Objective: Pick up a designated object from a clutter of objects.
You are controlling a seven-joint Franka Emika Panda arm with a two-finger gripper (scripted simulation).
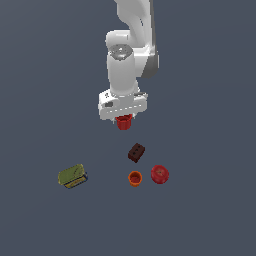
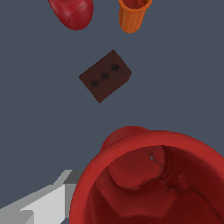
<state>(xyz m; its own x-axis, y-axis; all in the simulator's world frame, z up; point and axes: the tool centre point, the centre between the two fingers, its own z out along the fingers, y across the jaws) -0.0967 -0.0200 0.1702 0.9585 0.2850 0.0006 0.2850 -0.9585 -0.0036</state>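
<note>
The small bright red cup hangs right under my gripper, raised off the floor, with only its lower part showing below the white hand. In the wrist view the red cup fills the near field, its open rim toward the camera, with one grey finger beside it. The gripper is shut on the cup. The rest of the clutter lies on the floor below: a dark brown block, an orange cup, a red round object and an olive-green can.
The wrist view also shows the brown block with three holes, the orange cup and the red round object on the dark grey floor. The white arm rises behind the gripper.
</note>
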